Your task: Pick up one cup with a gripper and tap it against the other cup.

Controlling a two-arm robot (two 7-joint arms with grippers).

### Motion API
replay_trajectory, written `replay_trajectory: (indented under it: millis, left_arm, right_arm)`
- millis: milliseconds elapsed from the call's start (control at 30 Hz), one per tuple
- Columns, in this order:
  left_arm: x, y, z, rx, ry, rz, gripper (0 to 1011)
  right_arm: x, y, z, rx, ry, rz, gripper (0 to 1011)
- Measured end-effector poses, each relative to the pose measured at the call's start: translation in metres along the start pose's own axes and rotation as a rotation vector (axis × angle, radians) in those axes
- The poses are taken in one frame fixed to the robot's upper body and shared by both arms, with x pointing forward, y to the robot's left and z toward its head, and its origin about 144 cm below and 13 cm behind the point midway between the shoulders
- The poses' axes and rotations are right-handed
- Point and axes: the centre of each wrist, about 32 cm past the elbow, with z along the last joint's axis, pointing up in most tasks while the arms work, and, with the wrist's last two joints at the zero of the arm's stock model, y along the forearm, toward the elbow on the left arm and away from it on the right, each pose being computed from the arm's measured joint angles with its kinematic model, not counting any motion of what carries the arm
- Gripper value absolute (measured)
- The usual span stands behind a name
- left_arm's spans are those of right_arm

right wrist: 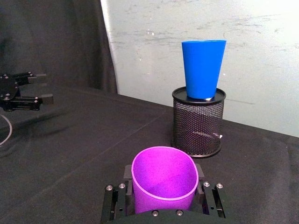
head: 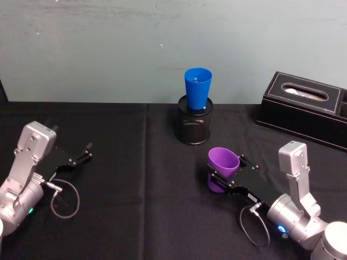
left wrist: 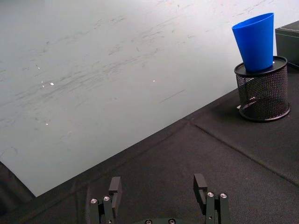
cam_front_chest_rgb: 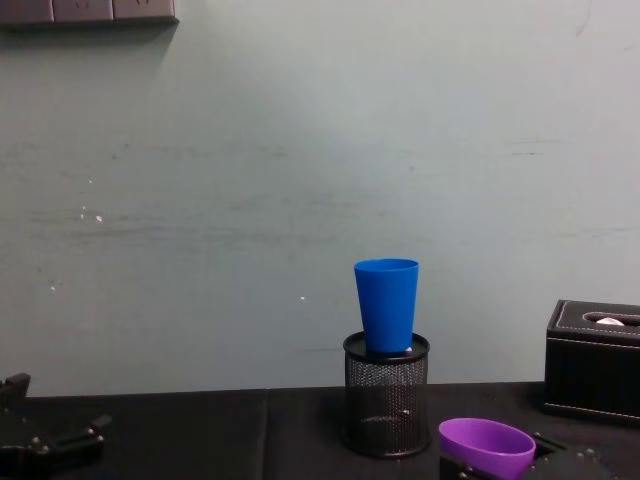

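The right gripper (head: 230, 169) sits low over the near right part of the table (head: 135, 189), which is covered in a black cloth. It is clamped on the purple cup (head: 223, 164). In the right wrist view its two black fingers (right wrist: 116, 201) press on opposite sides of the cup's wall below the rim, and the rim looks slightly squeezed into an oval. The cup's mouth faces up and leans a little towards the near side. I cannot tell whether its base rests on the cloth or hangs just above it.

The blue cup (head: 197, 86) stands upright at the far middle of the table, close to the pale wall (head: 108, 49). Its base stands on the flat, closed top of an upturned black wire-mesh pen holder (head: 194, 127), so all of the cup rises above the holder's top. The purple cup is nearer than the holder and a little to its right. It does not touch either the holder or the blue cup, and its rim is lower than the holder's top in the chest view.

A black tissue box (head: 303, 108) lies at the far right. The left gripper (head: 87, 153) rests at the near left, close to the cloth, with its claw apart and nothing between the fingers.
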Motion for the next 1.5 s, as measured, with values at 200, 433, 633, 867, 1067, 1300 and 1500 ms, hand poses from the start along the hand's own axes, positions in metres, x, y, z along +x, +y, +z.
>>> replay_trajectory:
  millis: [200,433,633,867,1067,1300,1500]
  left_arm:
    - [0.0,0.0,0.0,0.0,0.0,0.0,1011]
    - [0.0,0.0,0.0,0.0,0.0,0.0,1011]
    - [0.0,0.0,0.0,0.0,0.0,0.0,1011]
    - [0.0,0.0,0.0,0.0,0.0,0.0,1011]
    - [0.0,0.0,0.0,0.0,0.0,0.0,1012]
    - [0.0,0.0,0.0,0.0,0.0,0.0,1011]
    - [0.0,0.0,0.0,0.0,0.0,0.0,1011]
  right_arm:
    - [-0.0004,0.0007,0.001,-0.006,-0.009,0.005,735]
    - [-0.0004,0.0007,0.0012,-0.006,-0.009,0.003,734]
    - [-0.0004,0.0006,0.0013,-0.005,-0.008,0.002,735]
    - [-0.0002,0.0006,0.0013,-0.005,-0.008,0.002,825]
    - [-0.0002,0.0006,0.0013,-0.005,-0.008,0.002,971]
    - [-0.0002,0.0006,0.0013,-0.004,-0.007,0.001,1003]
    - [-0.0002,0.0006,0.0013,-0.004,-0.007,0.002,1003]
